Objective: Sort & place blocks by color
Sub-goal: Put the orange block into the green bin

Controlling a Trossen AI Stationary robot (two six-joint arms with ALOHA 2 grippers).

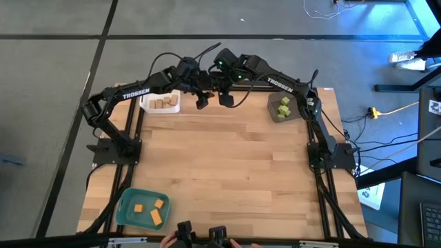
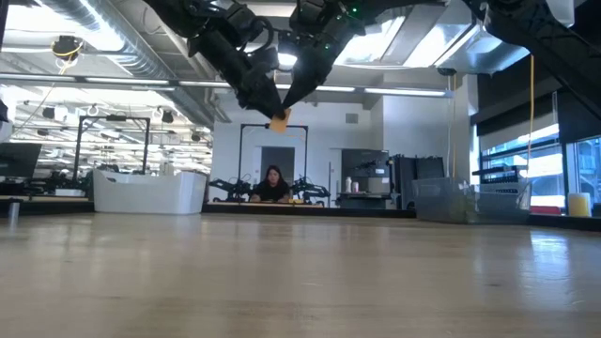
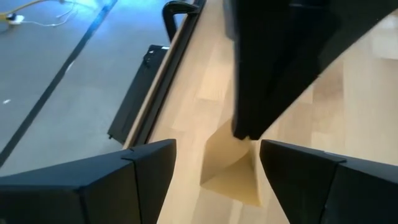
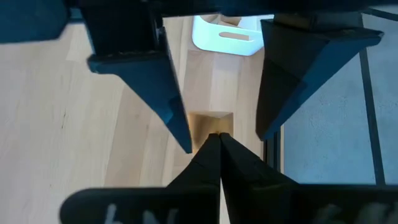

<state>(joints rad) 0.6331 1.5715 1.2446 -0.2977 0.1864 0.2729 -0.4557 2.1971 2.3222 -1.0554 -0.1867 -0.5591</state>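
Observation:
A small tan-orange block (image 2: 279, 119) hangs in the air above the table's far middle. My right gripper (image 4: 217, 142) is shut on it and shows beside the left one in the high view (image 1: 226, 98). My left gripper (image 3: 217, 150) is open, also seen from above (image 1: 202, 102), with one finger on either side of the block (image 3: 231, 177). The white tray (image 1: 147, 105) holds tan blocks (image 1: 164, 103). The grey tray (image 1: 273, 110) holds green blocks (image 1: 284, 107). The teal tray (image 1: 129, 210) holds orange blocks (image 1: 156, 216). My right gripper pinches the block's near edge (image 4: 212, 129) between its two fingertips, slanting down from the table's right. The block is lifted clear, well above the table. My left gripper's fingers (image 4: 171, 106) flank the block; I cannot tell whether one touches it.
The white tray sits at the far left, the grey tray at the far right and the teal tray at the near left corner. Bare wood (image 1: 227, 165) spans the table's middle. A person (image 2: 272, 183) sits in the room beyond the far edge.

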